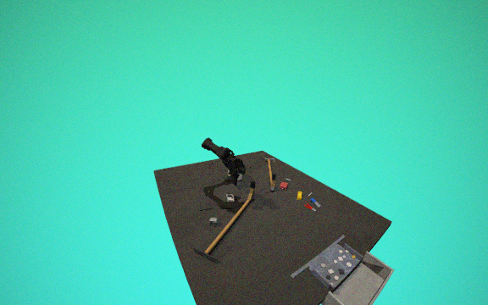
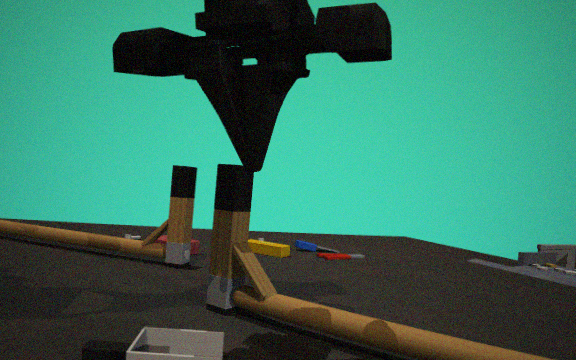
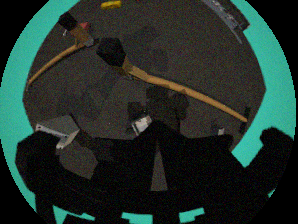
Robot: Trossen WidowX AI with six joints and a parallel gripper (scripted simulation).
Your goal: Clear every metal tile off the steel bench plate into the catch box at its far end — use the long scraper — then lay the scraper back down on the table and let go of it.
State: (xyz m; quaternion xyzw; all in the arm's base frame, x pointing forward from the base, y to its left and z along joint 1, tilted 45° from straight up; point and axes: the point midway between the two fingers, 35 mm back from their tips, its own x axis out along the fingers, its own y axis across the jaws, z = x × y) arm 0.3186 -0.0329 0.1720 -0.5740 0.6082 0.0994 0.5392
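Observation:
The long scraper lies on the table, its wide dark blade at the near end. Its upright wooden grip post with a black top stands at the other end. My gripper is shut and empty, pointing down. Its tips appear beside the black top in the exterior view, but the wrist view shows the post away from them. Several small tiles lie scattered on the bench plate. The catch box adjoins its far end.
A shorter scraper lies beyond the long one. A small white box stands near the arm. A red block, a yellow block and blue-handled and red-handled tools lie farther over.

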